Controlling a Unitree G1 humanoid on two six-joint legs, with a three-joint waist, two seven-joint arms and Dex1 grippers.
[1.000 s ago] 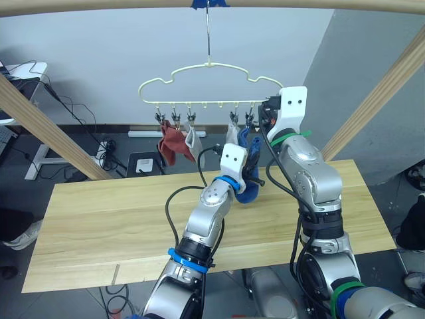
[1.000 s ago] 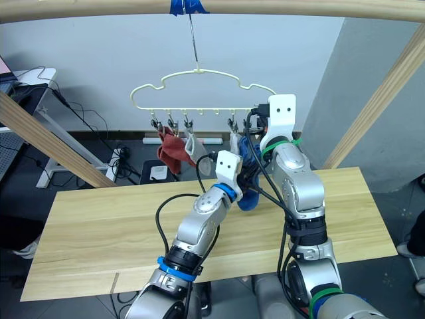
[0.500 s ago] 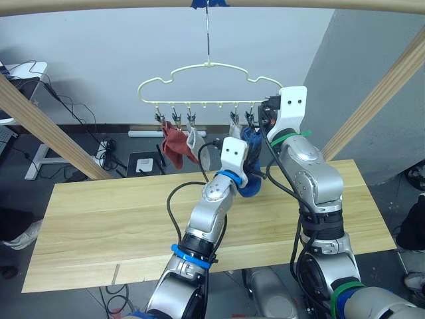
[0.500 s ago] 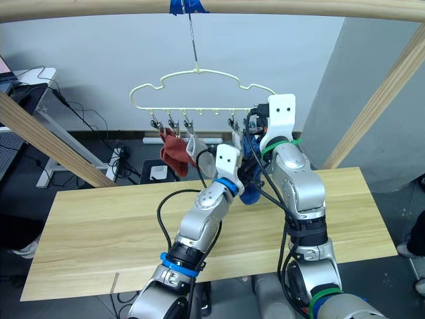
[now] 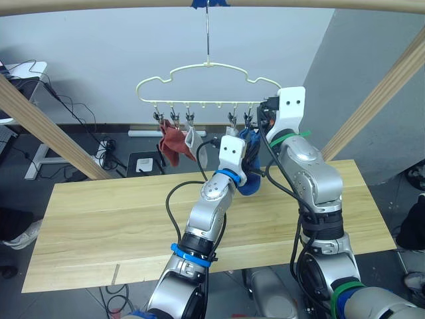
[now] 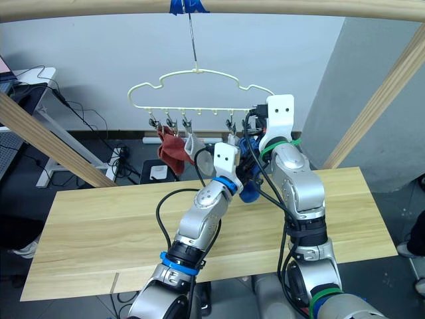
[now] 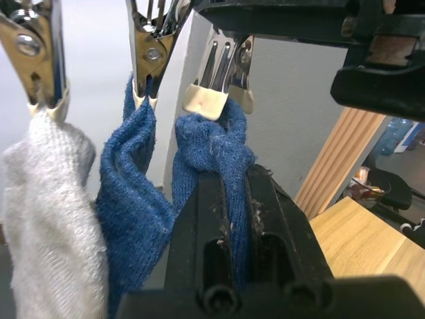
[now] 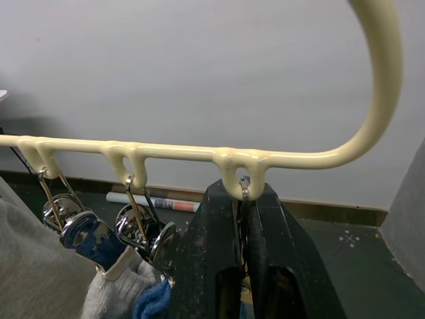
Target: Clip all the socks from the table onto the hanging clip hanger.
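Overhead, the clip hanger (image 5: 208, 85) is being hung by its metal hook (image 5: 208, 30) from a round wooden beam (image 5: 99, 5) marked with blue tape (image 5: 207, 3), above the far edge of the table (image 5: 99, 219). Along the hanger's bottom bar, socks are being held by the clips: a rust-red sock (image 5: 172, 143) toward the robot's left, a light grey sock (image 5: 190, 137) just beside it, and further to the right another grey sock (image 7: 46, 219) followed by a blue sock (image 7: 129, 199). A second blue sock (image 7: 212, 149) is being pinched between the black fingers of the left gripper (image 7: 229, 199), whose jaws are being pressed together on the fabric; its bunched top is being held up against the pale-tipped end of the last clip (image 7: 216, 73), touching it, though whether the clip is actually biting the fabric cannot be told. The right gripper (image 8: 242, 219) is being kept at the hanger's right-hand end, where its jaws are being pressed together just under the final loop of the bottom bar (image 8: 166, 153), around the upper part of that last clip. Both grippers are being held close together beneath the right end of the hanger. The tabletop is being shown with bare plank surface on both sides of the arms.
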